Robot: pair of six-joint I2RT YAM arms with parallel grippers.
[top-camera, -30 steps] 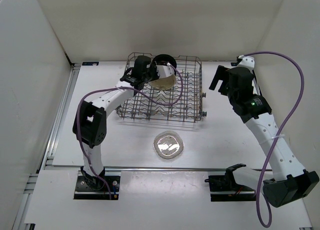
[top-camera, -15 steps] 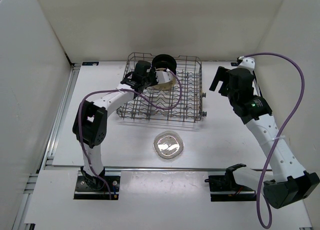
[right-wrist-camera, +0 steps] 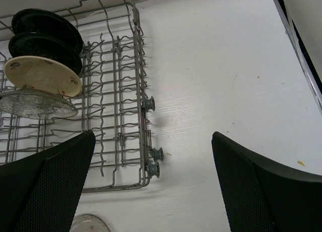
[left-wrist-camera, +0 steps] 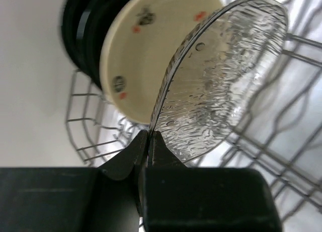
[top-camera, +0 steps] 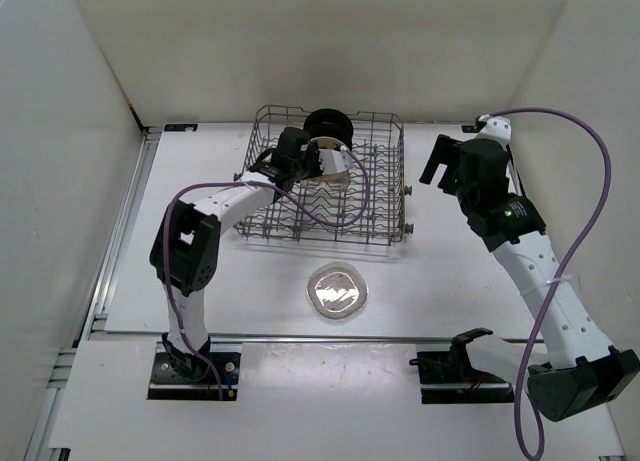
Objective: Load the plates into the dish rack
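One clear plate point(left-wrist-camera: 221, 86) hangs rim-pinched beside cream plate point(left-wrist-camera: 146, 51).

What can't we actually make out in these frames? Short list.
- Left wrist: the left gripper hides where the held clear plate meets the dish rack tines.
- Left wrist: black plates blurred, cut by the top edge; count unclear.
- Right wrist: loose clear plate cut off by the bottom edge.
- Top external: the left jaws are too small and dark to read.
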